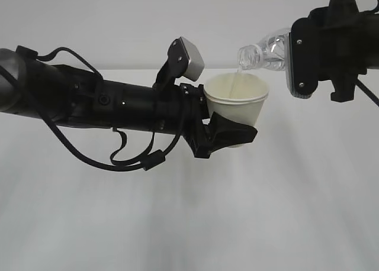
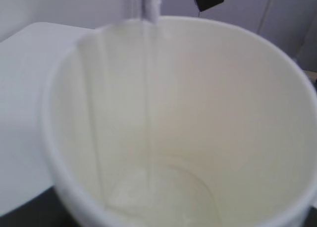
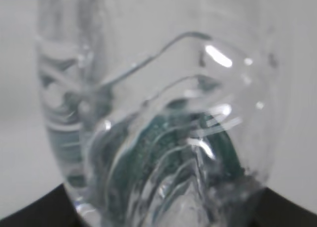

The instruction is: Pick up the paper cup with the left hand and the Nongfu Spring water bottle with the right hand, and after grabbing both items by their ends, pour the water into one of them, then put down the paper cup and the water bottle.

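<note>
Exterior view: pour is under way, both items held up off the white table (image 1: 189, 223). Left hand (image 1: 228, 135) holds the paper cup (image 1: 237, 96) low on its body, fingers (image 1: 234, 131) clamped around the lower wall near the base, so the rim stays free and nothing blocks the mouth. Cup sits roughly upright, maybe tipped slightly toward the camera, mouth open under the bottle neck.

Right hand (image 1: 305, 52) grips the Nongfu Spring water bottle (image 1: 266, 51) at its rear end; most of the body is hidden inside the black housing, only shoulder and capless neck stick out. Bottle lies near horizontal, neck angled down and left, mouth just above the cup's far rim. That tilt lets the water (image 1: 238, 76) run out as a thin stream into the cup.

Left wrist view: cup (image 2: 208, 113) interior fills the frame, stream (image 2: 148, 88) runs down the inner wall, a small pool shows at the bottom. Fingers just visible at the bottom corners here.

Right wrist view: bottle (image 3: 163, 138) seen close up, ribbed clear plastic with green label showing through, black finger edges at the bottom corners pressing on it.

Judgement: mid-pour, cup only slightly filled; putting both down is still left.
</note>
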